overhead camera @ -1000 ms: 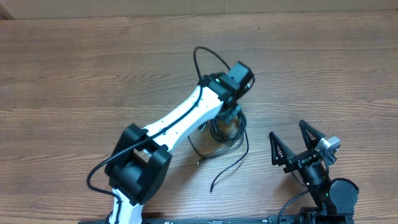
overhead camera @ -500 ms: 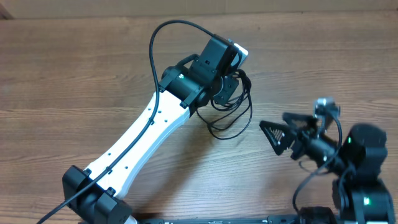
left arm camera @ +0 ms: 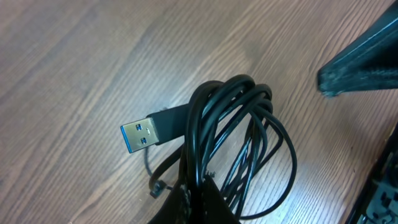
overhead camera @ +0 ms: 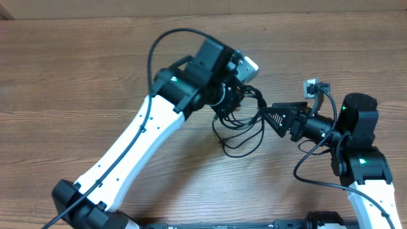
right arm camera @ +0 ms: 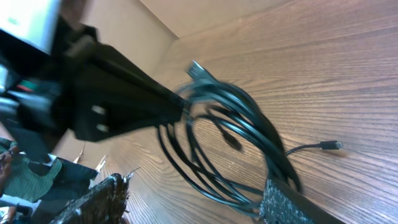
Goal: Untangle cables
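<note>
The cables (overhead camera: pixel 240 130) are thin black cords in a tangled bundle, with loops hanging toward the wooden table. My left gripper (overhead camera: pixel 230 98) is shut on the top of the bundle and holds it up. In the left wrist view the bundle (left arm camera: pixel 249 134) runs out from my shut jaws (left arm camera: pixel 200 200), with a blue USB plug (left arm camera: pixel 140 134) sticking out to the left. My right gripper (overhead camera: pixel 275 119) is open just right of the bundle. In the right wrist view its fingers (right arm camera: pixel 297 205) stand either side of the lower loops (right arm camera: pixel 217 134). A small plug (right arm camera: pixel 329 145) hangs from the bundle.
The wooden table (overhead camera: pixel 82 76) spreads all round. The white left arm (overhead camera: pixel 133 143) crosses the middle from the lower left. The right arm's body (overhead camera: pixel 359 146) stands at the right. A tip of the right finger (left arm camera: pixel 360 59) shows in the left wrist view.
My left gripper has carried the bundle up and slightly right, off the table. My right gripper has swung left from the lower right to beside the hanging loops, staying open.
</note>
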